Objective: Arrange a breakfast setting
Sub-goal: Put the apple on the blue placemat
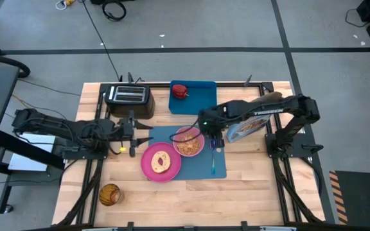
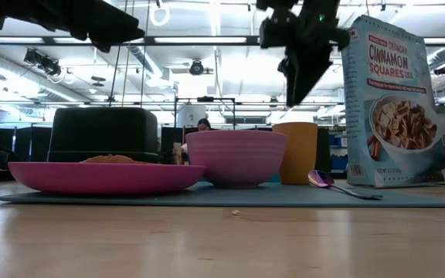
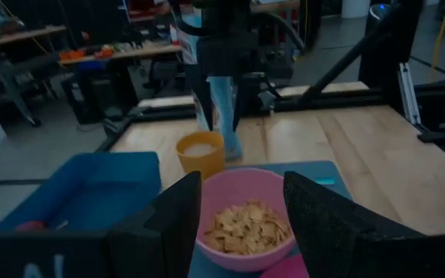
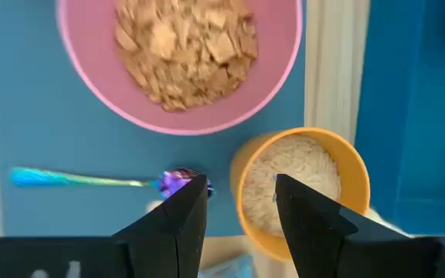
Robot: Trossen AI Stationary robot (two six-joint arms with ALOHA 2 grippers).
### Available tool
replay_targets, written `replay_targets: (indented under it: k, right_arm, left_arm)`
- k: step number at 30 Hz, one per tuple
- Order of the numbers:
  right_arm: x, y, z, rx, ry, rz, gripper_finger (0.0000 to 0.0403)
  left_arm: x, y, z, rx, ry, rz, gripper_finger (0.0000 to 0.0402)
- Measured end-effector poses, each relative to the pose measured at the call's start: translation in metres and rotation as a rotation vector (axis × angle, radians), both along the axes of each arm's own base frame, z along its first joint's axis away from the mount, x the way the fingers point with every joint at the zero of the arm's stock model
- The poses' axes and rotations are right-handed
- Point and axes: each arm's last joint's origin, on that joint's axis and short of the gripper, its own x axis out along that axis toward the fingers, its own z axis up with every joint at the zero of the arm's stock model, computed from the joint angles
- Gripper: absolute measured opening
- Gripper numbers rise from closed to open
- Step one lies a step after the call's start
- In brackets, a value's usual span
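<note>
Pale wood planks make up the bench (image 1: 249,186), and from above the large blue mat (image 1: 198,165) lies at its middle with the pink plate (image 1: 149,168) on its left part, a bagel half (image 1: 162,162) on the plate, and the pink bowl (image 1: 189,142) of cereal just beside the plate. The blue-handled spoon (image 1: 213,162) lies on the mat right of the bowl. My right fingers (image 1: 212,131) hang above the mat's far right corner; my left fingers (image 1: 145,138) sit higher at the mat's left edge. The red pepper (image 1: 180,91) rests in the smaller blue tray (image 1: 201,97) beside the black toaster (image 1: 130,97), and a cereal box (image 1: 246,128) lies under my right arm. At bench level the plate (image 2: 103,176), bowl (image 2: 236,157), small orange cup (image 2: 296,152) and spoon (image 2: 338,184) line up on the mat (image 2: 230,198), the box (image 2: 392,104) upright beside them, my right fingers (image 2: 304,73) in the air above the cup. My left wrist shows my left fingers (image 3: 242,224) apart and empty, the bowl (image 3: 242,205) framed between them. My right wrist shows my right fingers (image 4: 242,208) parted, gripping nothing, over the cup (image 4: 300,185), full of white grains, with the spoon (image 4: 91,179) and bowl (image 4: 180,58) close by.
</note>
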Motion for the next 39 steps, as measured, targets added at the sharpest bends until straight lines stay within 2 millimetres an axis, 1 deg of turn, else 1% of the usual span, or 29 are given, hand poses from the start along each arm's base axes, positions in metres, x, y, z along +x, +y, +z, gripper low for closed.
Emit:
replay_targets:
  k: [4, 7, 10, 14, 19, 26, 33, 39]
  right_arm:
    - [0.008, -0.001, -0.017, -0.072, 0.07, 0.064, 0.0162]
    - [0.012, -0.001, -0.026, -0.068, 0.109, 0.068, 0.0162]
    - [0.011, 0.0, -0.031, -0.064, 0.153, 0.072, 0.0162]
    - [0.012, 0.0, -0.031, -0.052, 0.144, 0.055, 0.0162]
    - [0.011, 0.003, -0.03, 0.025, 0.135, 0.065, 0.0162]
    - [0.011, 0.001, -0.029, -0.021, 0.139, 0.047, 0.0162]
    - [0.007, 0.005, -0.019, -0.032, 0.104, 0.034, 0.0162]
    - [0.008, 0.005, -0.029, -0.025, 0.078, 0.004, 0.0162]
  left_arm:
    - [0.005, -0.003, -0.005, -0.003, 0.03, -0.013, 0.0192]
    - [0.006, -0.006, -0.007, -0.007, 0.041, -0.028, 0.0192]
    - [0.006, -0.009, -0.006, -0.011, 0.035, -0.042, 0.0192]
    - [0.006, -0.009, -0.003, -0.014, 0.005, -0.043, 0.0192]
    - [0.006, -0.009, -0.003, -0.013, -0.003, -0.042, 0.0192]
    - [0.006, -0.009, -0.002, -0.013, -0.005, -0.042, 0.0192]
    - [0.005, -0.008, 0.0, -0.014, -0.022, -0.03, 0.0192]
    - [0.0, -0.007, 0.007, -0.006, -0.077, -0.032, 0.0192]
